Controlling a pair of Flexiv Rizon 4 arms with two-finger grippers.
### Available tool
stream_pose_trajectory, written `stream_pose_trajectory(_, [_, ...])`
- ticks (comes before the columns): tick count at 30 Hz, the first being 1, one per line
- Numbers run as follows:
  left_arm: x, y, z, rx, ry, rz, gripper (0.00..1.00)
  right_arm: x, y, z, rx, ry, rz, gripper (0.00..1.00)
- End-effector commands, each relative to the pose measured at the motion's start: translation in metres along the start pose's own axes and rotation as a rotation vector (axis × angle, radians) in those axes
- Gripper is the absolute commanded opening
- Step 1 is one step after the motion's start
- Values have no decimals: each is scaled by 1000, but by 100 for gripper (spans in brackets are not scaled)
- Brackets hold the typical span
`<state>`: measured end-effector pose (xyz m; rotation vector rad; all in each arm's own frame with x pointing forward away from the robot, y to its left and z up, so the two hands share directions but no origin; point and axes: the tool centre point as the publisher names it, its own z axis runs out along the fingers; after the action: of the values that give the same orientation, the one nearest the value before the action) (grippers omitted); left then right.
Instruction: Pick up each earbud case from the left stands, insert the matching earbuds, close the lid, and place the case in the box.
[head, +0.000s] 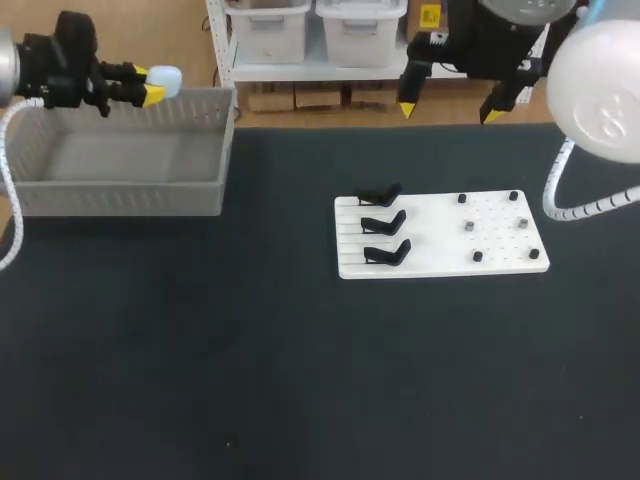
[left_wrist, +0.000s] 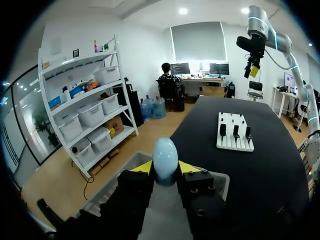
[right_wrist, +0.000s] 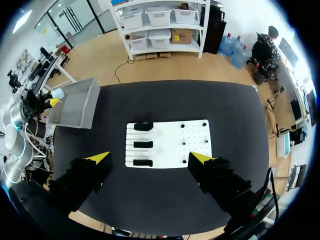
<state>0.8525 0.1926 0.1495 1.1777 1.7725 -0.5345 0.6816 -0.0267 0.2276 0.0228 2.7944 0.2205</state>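
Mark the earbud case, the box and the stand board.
earbud case (left_wrist: 165, 159): left wrist view, rounded front.
box (head: 120, 197): head view, near wall.
stand board (head: 430, 265): head view, bare front edge.

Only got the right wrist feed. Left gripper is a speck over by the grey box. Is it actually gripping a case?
Observer: Yes. In the left wrist view the left gripper has both fingers against a pale blue earbud case, one on each side.
Operator: Lid shut?
Observer: Looks so. The case shows as one smooth egg shape, with no lid standing up.
Operator: Over the box?
Observer: Seems so. The head view puts the case in line with the far rim of the grey box, and the left wrist view shows the box's floor beneath the gripper.
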Motion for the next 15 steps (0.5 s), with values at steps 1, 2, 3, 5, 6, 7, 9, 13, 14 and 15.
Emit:
stream_pose_trajectory(1, [4,23,12,92,41,-1,40,3,-1,0,-1,-19,2,100])
stream_pose_trajectory(2, [4,24,11,88,37,8,98,3,-1,0,-1,-19,2,100])
stream_pose_trajectory(3, [4,24,9,79,49,17,100,3,-1,0,-1,-19,2,100])
stream_pose_trajectory(5, [2,22,5,74,42,22,100,3,-1,0,-1,-19,2,100])
stream_pose_trajectory(6, [0,21,3,65,48,35,100,3,-1,0,-1,-19,2,100])
stream_pose_trajectory(7, [0,21,3,65,48,35,100,3,-1,0,-1,-19,2,100])
stream_pose_trajectory(9, [0,21,3,65,48,35,100,3,-1,0,-1,-19,2,100])
stream_pose_trajectory(13, [0,21,3,65,48,35,100,3,-1,0,-1,-19,2,100])
stream_pose_trajectory(14, [0,21,3,65,48,35,100,3,-1,0,-1,-19,2,100])
stream_pose_trajectory(15, [0,21,3,65,48,35,100,3,-1,0,-1,-19,2,100])
